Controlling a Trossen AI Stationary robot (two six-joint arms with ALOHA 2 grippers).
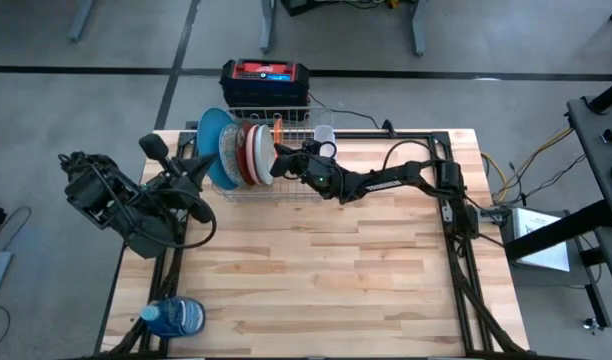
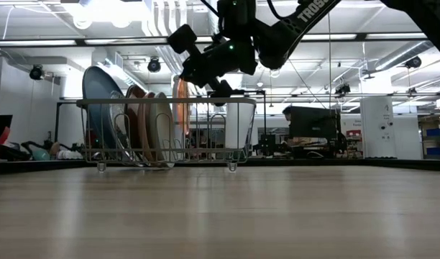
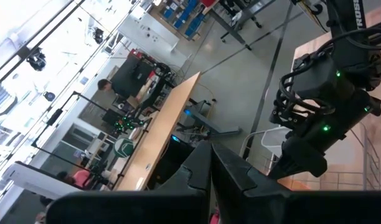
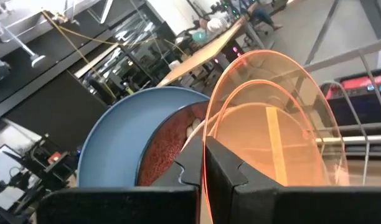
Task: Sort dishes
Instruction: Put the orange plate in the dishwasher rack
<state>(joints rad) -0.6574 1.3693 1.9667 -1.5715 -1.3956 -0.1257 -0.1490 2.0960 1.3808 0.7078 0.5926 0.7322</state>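
While racked, roughly five dishes [image 1: 241, 150] stand upright.

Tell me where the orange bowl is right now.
The orange bowl stands on edge in the wire rack at the table's far edge, just right of the upright plates. The right gripper is shut on its rim.

Off-task items I see on and around the table

Blue water bottle [image 1: 174, 318] lies at the near-left corner; a black-and-red box [image 1: 265, 77] sits behind the wire rack [image 1: 286, 190].
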